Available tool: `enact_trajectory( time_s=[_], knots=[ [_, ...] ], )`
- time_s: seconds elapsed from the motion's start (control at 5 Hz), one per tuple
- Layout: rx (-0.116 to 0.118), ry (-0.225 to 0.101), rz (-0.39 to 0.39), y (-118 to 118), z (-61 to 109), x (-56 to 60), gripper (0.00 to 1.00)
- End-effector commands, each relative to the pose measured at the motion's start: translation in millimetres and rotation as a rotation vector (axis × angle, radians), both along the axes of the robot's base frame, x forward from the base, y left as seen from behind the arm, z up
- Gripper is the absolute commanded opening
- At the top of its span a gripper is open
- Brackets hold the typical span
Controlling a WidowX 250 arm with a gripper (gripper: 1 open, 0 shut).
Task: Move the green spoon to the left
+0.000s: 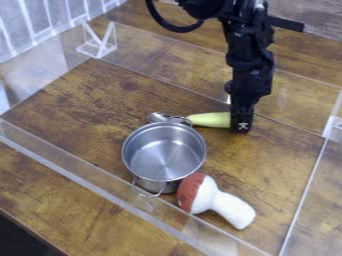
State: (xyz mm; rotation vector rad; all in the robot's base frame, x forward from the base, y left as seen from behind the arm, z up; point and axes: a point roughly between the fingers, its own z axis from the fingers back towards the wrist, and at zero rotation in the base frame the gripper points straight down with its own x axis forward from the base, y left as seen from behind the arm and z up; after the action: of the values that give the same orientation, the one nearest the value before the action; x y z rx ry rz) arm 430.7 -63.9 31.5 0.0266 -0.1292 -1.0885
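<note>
The green spoon has a thick, pale yellow-green handle shaped like a pod, fat at one end and tapering toward a small silver metal bowl. It lies flat on the wooden table. Its long axis runs nearly level across the picture, tilted slightly so that the bowl end sits a little higher. The bowl points left, away from the gripper, and the thick end of the handle points right, straight into it.

The gripper hangs from the dark arm and points straight down at the table. Its fingers are part-way closed and straddle the thick end of the handle, so the spoon reaches out to the left from between them. The black fingers hide the very end of the handle; they look closed on it, though the contact itself is hard to make out at this size.

Below and to the left of the gripper stands the round steel pot, upright and open. The spoon's silver bowl lies just beside the pot's far rim. Directly below the gripper, past the pot, the mushroom toy lies on its side, its red-brown cap just beside the pot and its white stem pointing right.
</note>
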Motion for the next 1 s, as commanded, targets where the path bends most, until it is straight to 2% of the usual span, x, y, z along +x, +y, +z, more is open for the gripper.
enact_trajectory(
  time_s=[0.0,0.2,0.6,0.8],
  knots=[
    [0.002,-0.122,0.001,1,62.5,0.0,0.00],
    [0.040,-0.146,0.034,14,88.1,-4.9,0.00],
    [0.142,-0.195,0.217,43,143.9,-19.0,0.00],
    [0.153,-0.209,0.288,48,156.5,-37.2,0.00]
  ],
)
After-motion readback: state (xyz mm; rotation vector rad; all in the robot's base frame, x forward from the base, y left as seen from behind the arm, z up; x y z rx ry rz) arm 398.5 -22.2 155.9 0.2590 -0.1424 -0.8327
